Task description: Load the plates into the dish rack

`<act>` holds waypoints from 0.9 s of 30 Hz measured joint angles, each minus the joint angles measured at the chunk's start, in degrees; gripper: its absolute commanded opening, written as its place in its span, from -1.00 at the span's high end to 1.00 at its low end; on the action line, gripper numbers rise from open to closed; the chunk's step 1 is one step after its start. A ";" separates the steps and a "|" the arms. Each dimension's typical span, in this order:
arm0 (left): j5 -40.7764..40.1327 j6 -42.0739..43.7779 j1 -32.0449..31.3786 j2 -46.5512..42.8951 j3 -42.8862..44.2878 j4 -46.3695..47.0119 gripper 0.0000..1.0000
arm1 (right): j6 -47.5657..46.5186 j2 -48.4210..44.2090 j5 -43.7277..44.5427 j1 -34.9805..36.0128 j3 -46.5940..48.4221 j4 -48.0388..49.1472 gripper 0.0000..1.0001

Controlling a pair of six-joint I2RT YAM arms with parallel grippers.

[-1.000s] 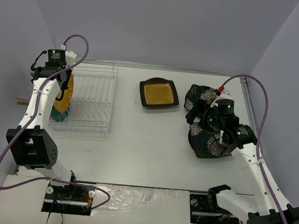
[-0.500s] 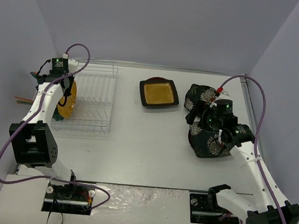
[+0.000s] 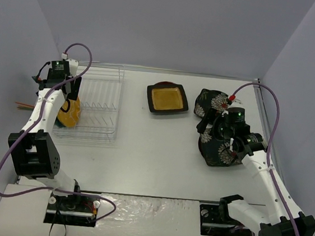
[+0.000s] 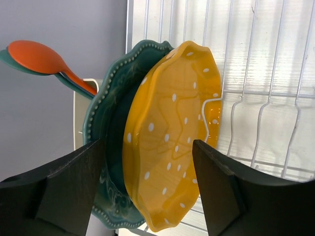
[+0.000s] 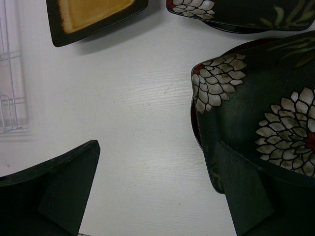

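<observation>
Your left claw has let go since a second ago. It was clenched on the yellow plate then, and now its fingers stand spread to either side of it. The left arm has also come down a little, and the plate sits more upright than before.

That yellow plate, dotted with white, stands on edge in the dish rack at its left end. It leans just beside the teal plate, which stands behind it on the same side. Beyond the teal plate a pale cup holds an orange spoon, with a teal one tucked under it.

Your right claw is released, its jaws as wide as they go, and it has barely shifted. It hangs over the right side of the surface. One finger is above bare surface, and the other overlaps the near flowered plate, close to that plate's left edge. You cannot tell from these views whether that finger touches the plate. A red rim shows from under that plate. A second flowered plate lies just behind it. The square black plate with the yellow centre lies flat between the rack and the flowered pair.
</observation>
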 measured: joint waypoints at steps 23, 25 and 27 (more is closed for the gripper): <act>11.44 -22.15 -7.36 -28.49 0.35 -11.02 -0.94 | 6.25 4.69 7.53 -27.08 -7.07 -4.87 -1.00; 12.93 -22.96 -10.30 -30.30 -1.68 -11.71 -0.94 | 6.54 7.15 7.56 -29.55 -7.07 -4.11 -1.00; 14.85 -23.56 -12.30 -31.40 -3.98 -12.47 -0.94 | 6.67 9.72 7.63 -31.54 -7.07 -2.98 -1.00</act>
